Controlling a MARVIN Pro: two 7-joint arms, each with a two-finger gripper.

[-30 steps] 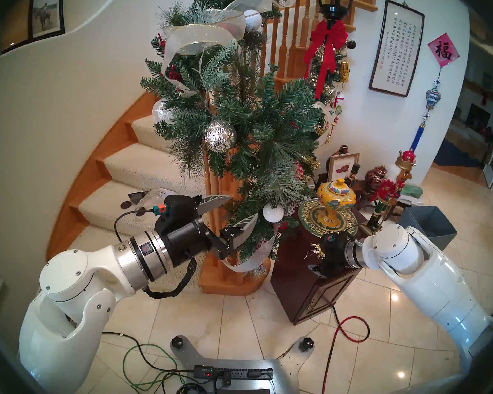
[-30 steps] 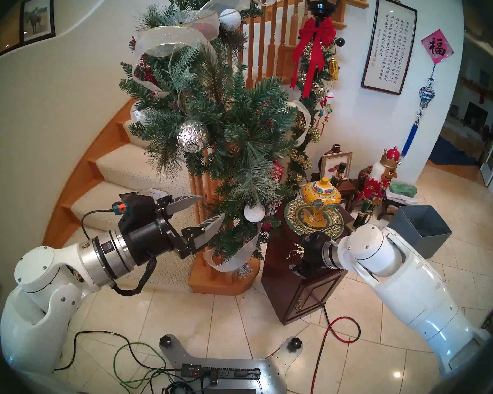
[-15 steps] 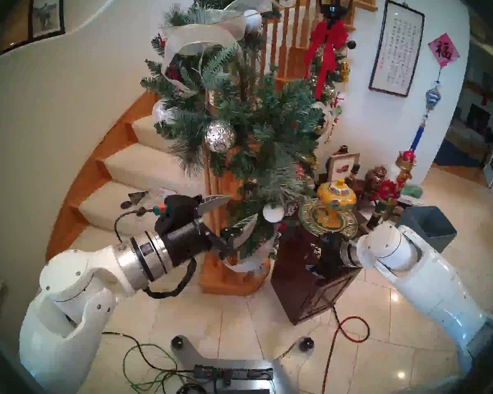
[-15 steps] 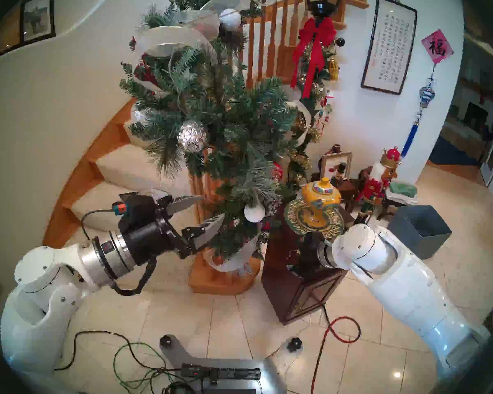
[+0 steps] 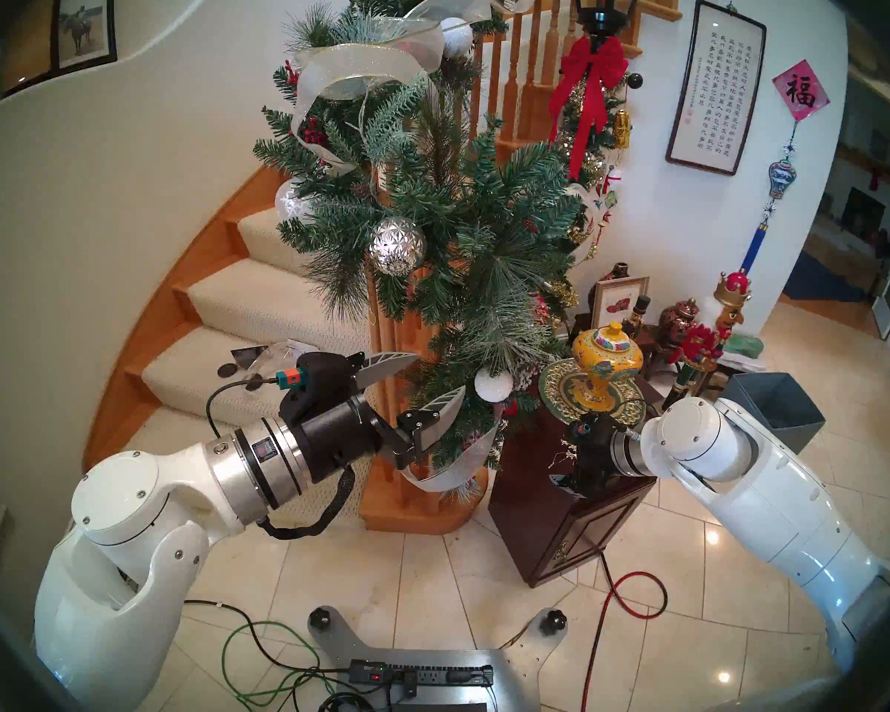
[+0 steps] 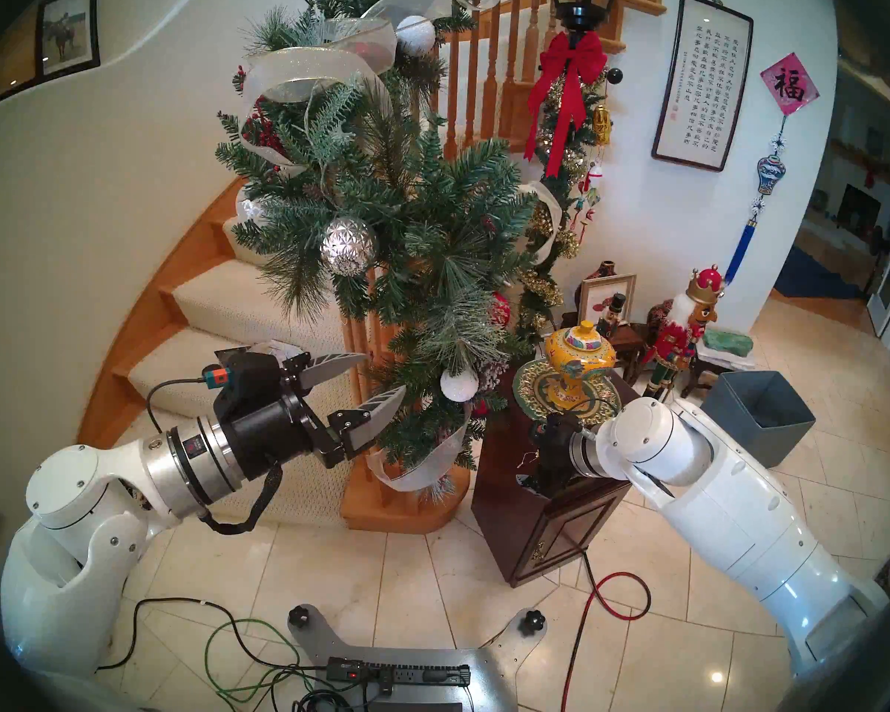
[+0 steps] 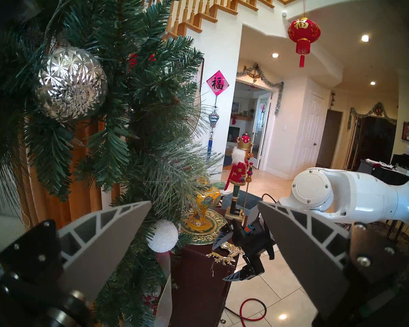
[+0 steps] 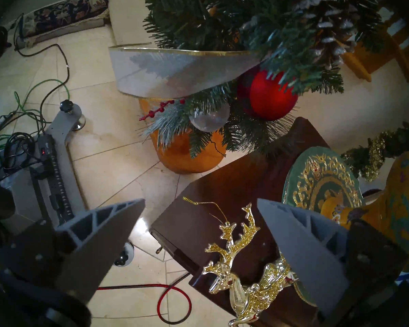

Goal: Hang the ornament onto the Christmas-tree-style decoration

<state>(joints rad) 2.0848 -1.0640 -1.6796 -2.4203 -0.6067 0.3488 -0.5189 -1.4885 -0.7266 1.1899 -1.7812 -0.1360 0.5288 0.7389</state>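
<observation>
Here the right claw [image 8: 200,227] hangs spread over the reindeer [image 8: 243,272] on the tabletop [image 8: 198,215]; the left claw [image 5: 422,382], spread too, flanks garland [image 5: 458,223] needles.

Glossy white rounded arm shells [image 5: 124,510], dotted with small silver screws, are narrowing into ribbed silver wrist collars [image 5: 258,459] and matte black housings. The left end effector [image 5: 422,384] is showing pale grey, ribbed, leaf-shaped fingers [image 5: 386,365] on black bolted brackets. A black braided cable [image 5: 325,510] is looping beneath; an orange-and-teal plug [image 5: 291,377] is sitting on top.
</observation>
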